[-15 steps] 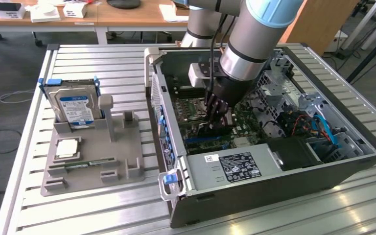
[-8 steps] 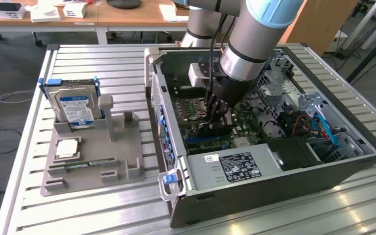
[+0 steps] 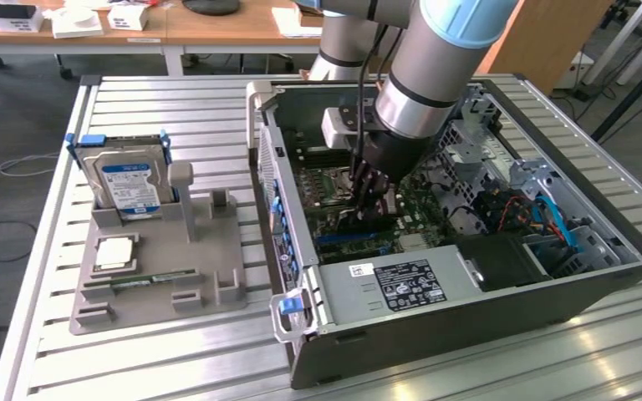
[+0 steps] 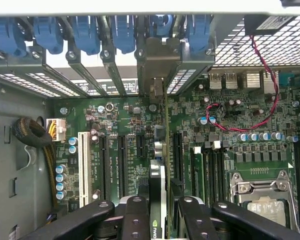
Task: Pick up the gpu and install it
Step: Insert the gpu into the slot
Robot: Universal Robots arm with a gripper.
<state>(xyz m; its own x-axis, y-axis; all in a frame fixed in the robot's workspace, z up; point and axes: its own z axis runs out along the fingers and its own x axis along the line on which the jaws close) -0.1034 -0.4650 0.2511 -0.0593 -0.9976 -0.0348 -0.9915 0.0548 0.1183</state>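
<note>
- the arm reaches down into the open pc case [image 3: 588, 288] from above, with the gripper [image 3: 373, 198] low over the motherboard [image 3: 333, 188]
- the gripper is clenched on the gpu [image 4: 159, 165]: in the wrist view the black fingers [image 4: 137, 220] sit on either side of the card, which is seen edge-on and standing upright between them
- so the gpu is inside the case, edge down at the expansion slots [image 4: 122, 167], lined up with one of the black slots on the board
- its silver bracket [image 4: 157, 62] is up against the rear slot openings, right under the row of blue clips [image 4: 115, 32]
- can't tell from these shots whether the card is fully pushed home in the slot or just resting in it
- outside the case, at the exterior view's left, a grey parts holder [image 3: 215, 267] sits on the slatted table [image 3: 131, 368]
- the hard drive [image 3: 126, 184] with the blue-white label stands upright in that holder, and a small RAM stick [image 3: 148, 281] lies flat near its front edge, with a cpu [image 3: 114, 251] between them
- the power supply [image 3: 399, 288] with its black label sits at the near end of the case, just beside where the gripper is working
</note>
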